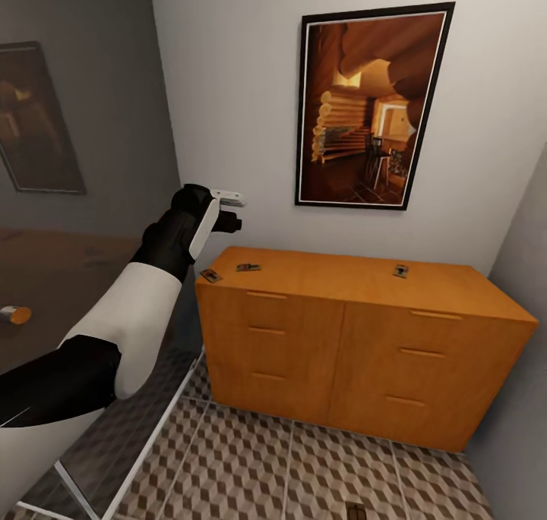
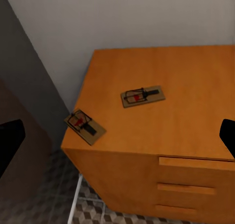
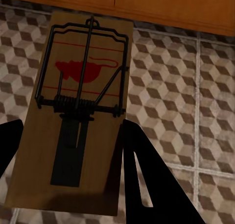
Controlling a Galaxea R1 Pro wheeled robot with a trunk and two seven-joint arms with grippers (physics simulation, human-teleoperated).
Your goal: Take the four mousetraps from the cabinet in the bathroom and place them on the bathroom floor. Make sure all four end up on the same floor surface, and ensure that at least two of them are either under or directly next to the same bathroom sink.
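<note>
Left hand is raised beside the cabinet's left end, above its top; in the left wrist view its two dark fingertips stand far apart at the picture's sides with nothing between them, so it is released. Right hand is clamped on one mousetrap, a tan board with a red mouse mark and a dark spring bar, held above the bathroom floor close to the cabinet's front. Three mousetraps lie on the cabinet top: one at the front left corner, set askew with a corner reaching the edge; a second just beside it, toward the back edge; a third well apart, near the back edge toward the right end. A framed picture hangs on the wall behind the cabinet.
</note>
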